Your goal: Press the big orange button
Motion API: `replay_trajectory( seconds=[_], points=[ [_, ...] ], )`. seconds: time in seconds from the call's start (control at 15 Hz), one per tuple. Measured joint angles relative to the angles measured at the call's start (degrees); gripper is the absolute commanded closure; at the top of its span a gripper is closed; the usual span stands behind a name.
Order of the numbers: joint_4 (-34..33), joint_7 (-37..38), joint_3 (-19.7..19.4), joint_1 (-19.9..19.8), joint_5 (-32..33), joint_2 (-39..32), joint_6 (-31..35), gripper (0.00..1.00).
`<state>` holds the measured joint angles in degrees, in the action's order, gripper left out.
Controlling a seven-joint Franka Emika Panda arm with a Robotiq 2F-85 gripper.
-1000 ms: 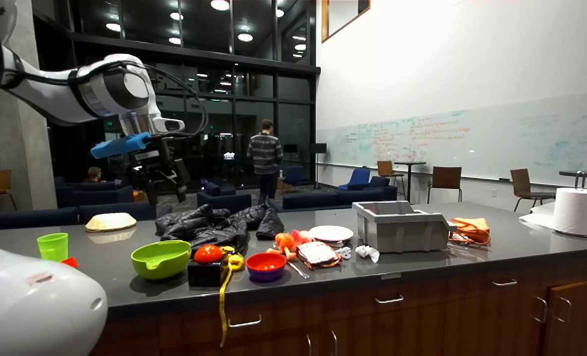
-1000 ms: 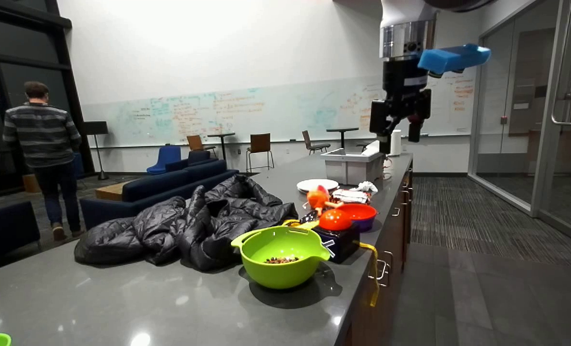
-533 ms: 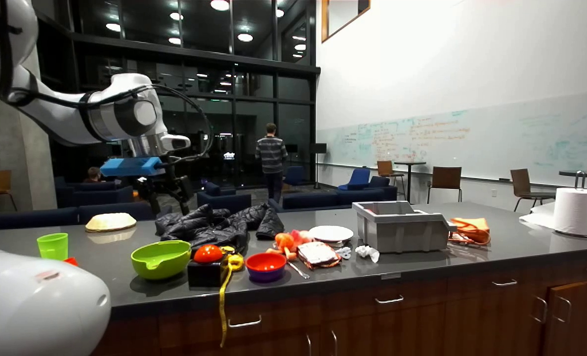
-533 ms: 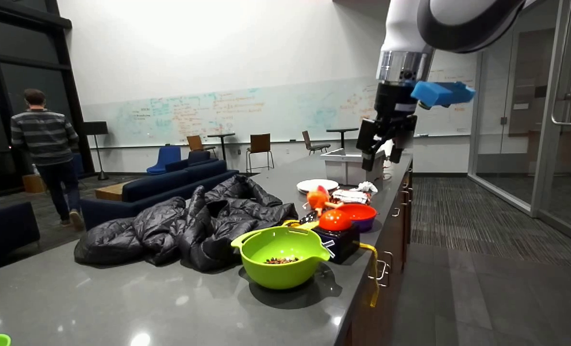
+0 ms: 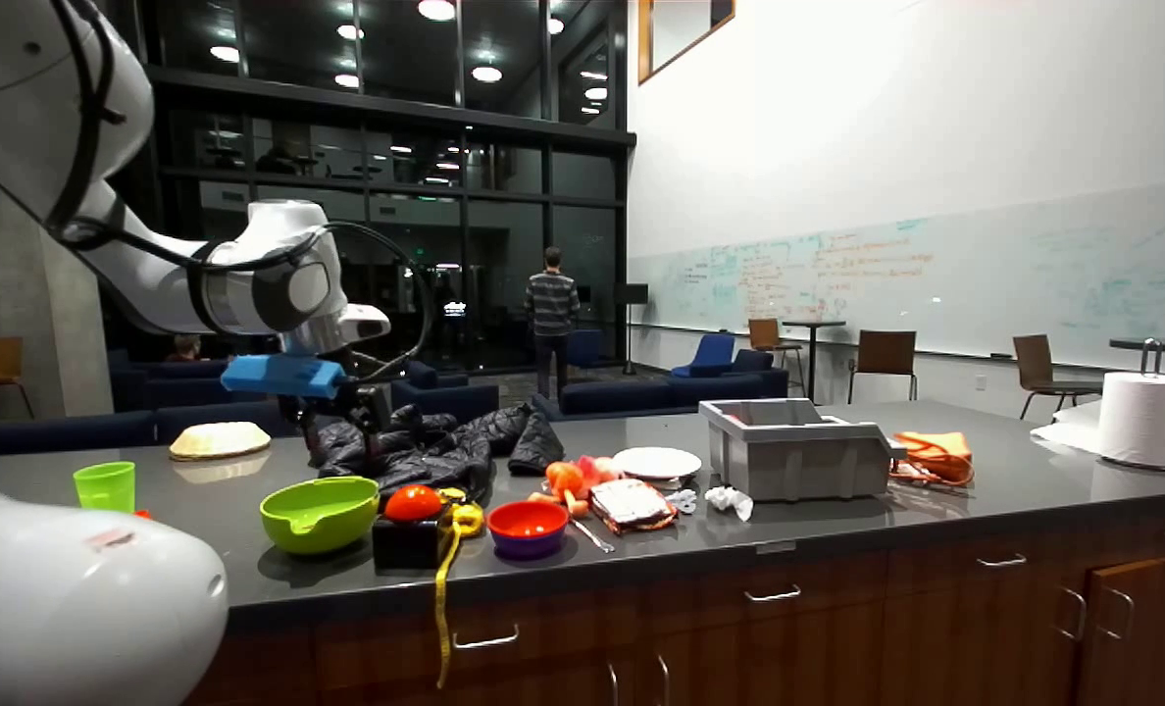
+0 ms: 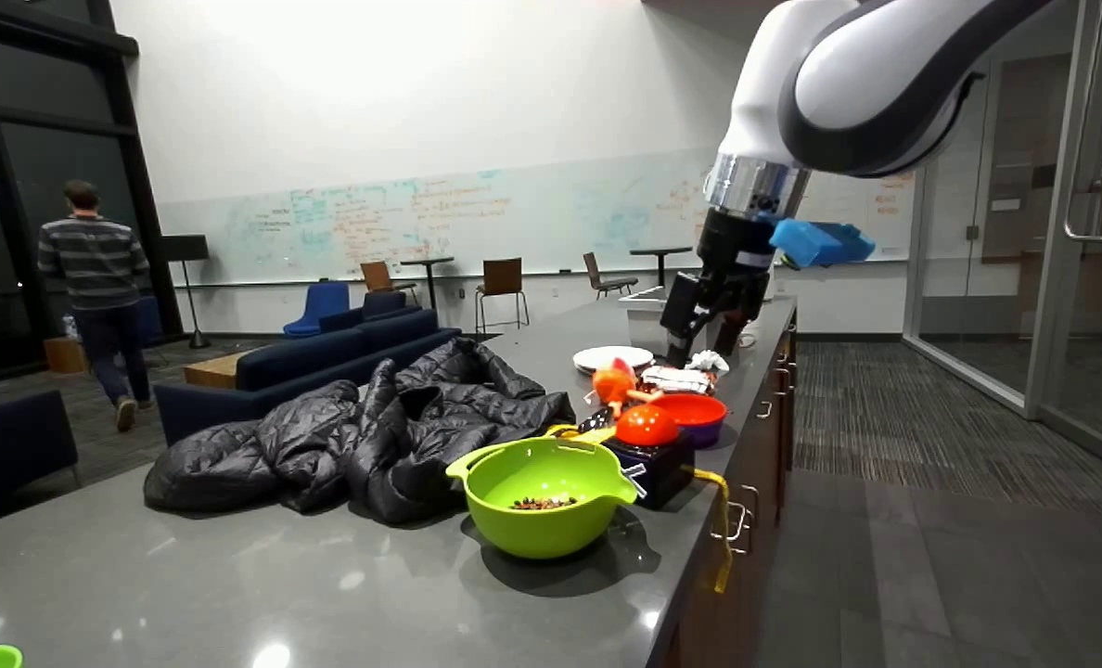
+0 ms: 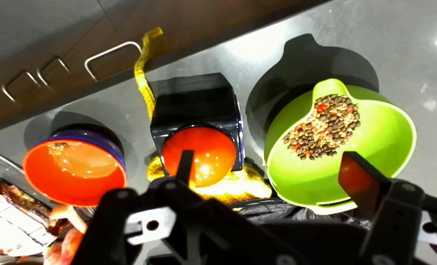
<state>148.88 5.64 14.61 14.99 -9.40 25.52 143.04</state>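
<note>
The big orange button (image 5: pixel 414 503) is a glossy dome on a black box (image 5: pixel 408 544) near the counter's front edge. It shows in both exterior views, here too (image 6: pixel 647 424). In the wrist view the button (image 7: pixel 218 156) is partly covered by one dark finger (image 7: pixel 185 165). My gripper (image 7: pixel 268 163) is open with nothing between its fingers. The other finger shows over the green bowl (image 7: pixel 380 129). In the exterior views the gripper (image 5: pixel 345 449) hangs above the counter, higher than the button and apart from it; it also shows here (image 6: pixel 702 353).
The green bowl, holding beans, stands beside the box. A red and purple bowl (image 5: pixel 528 531) stands on its other side. A yellow tape (image 5: pixel 442 608) hangs over the edge. A black jacket (image 6: pixel 375 436) lies behind. A grey bin (image 5: pixel 798 456) and white plate (image 5: pixel 656 462) stand farther along.
The arm and gripper have moved down toward the counter and tilted somewhat. The gripper stays open. The button and the things on the counter have not moved. A person in the background has walked.
</note>
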Motion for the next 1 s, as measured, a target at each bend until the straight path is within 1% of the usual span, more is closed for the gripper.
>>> replay_trajectory(
  seconds=[0.27, 0.67, 0.73, 0.8, 0.93, 1.0],
  points=[
    [-0.4, -3.0, -1.2, 1.4, -1.2, -3.8, 4.0, 0.00],
    [-2.8, -5.9, -2.9, 1.8, -1.6, -7.6, 5.8, 0.00],
    [-3.3, -6.3, -3.1, 1.8, -1.6, -8.1, 5.9, 0.05],
    [-3.9, -6.5, -3.3, 1.8, -1.6, -8.5, 5.9, 0.26],
    [-5.1, -7.0, -3.7, 1.7, -1.6, -9.1, 5.9, 0.39],
    [-5.7, -7.2, -3.9, 1.7, -1.6, -9.4, 5.9, 0.48]
  ],
)
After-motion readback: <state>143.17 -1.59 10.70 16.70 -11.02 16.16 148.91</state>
